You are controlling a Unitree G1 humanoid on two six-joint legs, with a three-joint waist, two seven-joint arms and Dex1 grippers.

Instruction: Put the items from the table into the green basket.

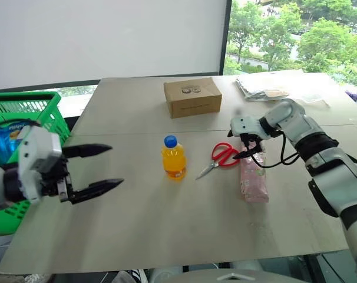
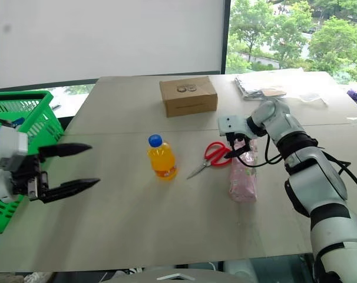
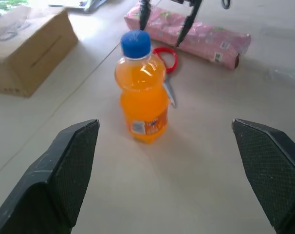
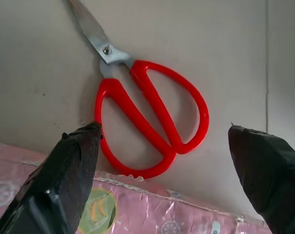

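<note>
Red-handled scissors (image 4: 146, 105) lay flat on the table (image 1: 167, 236), directly below the right gripper (image 1: 251, 148), handles toward it and blades running away toward the orange-drink bottle (image 1: 174, 158). The pink package (image 1: 253, 177) lay alongside. That gripper was spread wide and empty. The left gripper (image 1: 95, 170), likewise wide and empty, hung well apart beside the green basket (image 1: 37, 109).
</note>
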